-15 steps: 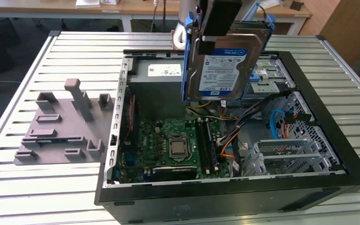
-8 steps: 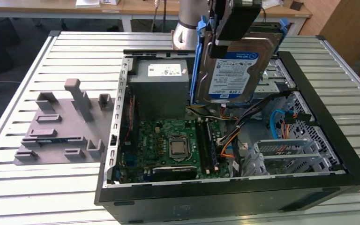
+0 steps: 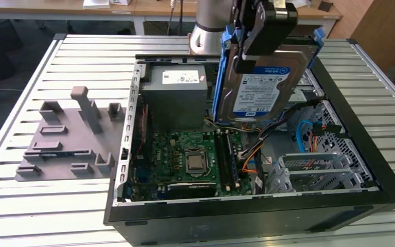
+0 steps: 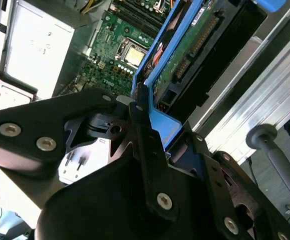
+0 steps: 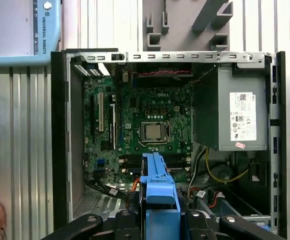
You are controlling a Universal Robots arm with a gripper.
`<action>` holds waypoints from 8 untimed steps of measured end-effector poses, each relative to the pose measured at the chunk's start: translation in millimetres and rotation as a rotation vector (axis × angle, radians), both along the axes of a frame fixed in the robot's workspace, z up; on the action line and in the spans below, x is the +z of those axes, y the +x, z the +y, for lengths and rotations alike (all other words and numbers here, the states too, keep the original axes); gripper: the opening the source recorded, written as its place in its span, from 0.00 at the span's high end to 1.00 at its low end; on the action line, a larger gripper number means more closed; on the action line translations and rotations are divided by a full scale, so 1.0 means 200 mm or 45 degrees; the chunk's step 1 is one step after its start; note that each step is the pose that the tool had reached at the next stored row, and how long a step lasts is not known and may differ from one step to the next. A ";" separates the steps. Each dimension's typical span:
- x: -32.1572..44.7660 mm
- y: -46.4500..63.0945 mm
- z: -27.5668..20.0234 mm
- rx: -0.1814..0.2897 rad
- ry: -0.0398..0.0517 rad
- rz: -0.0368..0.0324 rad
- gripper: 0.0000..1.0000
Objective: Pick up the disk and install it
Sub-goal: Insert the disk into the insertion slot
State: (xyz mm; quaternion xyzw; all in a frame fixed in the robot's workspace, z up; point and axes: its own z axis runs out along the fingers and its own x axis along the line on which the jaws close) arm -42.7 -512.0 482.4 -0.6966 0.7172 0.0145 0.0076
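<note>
Gripper (image 5: pixel 159 220): jaws clamped on disk (image 3: pixel 263 87) by blue rail (image 5: pixel 157 185), hung above open PC case (image 3: pixel 252 216). Risk: slip in grip; edge snagging cables (image 3: pixel 306 131) w/ misaligned descent.

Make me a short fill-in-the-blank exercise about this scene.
The disk is clamped in the ___, above the open case.
The disk's side rails are ___.
The motherboard inside the case is ___.
In the exterior view, the grey fixture lies on the case's ___ side.
Missing: gripper, blue, green, left.

The disk (image 3: pixel 263 82) is bare metal, its rails (image 3: pixel 218 98) plastic.
</note>
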 end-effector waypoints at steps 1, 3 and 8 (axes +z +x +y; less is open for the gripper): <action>0.000 0.00 -0.008 0.000 0.000 0.0000 0.64; -0.002 0.01 -0.024 0.000 -0.001 0.0000 0.64; -0.004 0.01 -0.065 0.000 -0.002 0.0001 0.64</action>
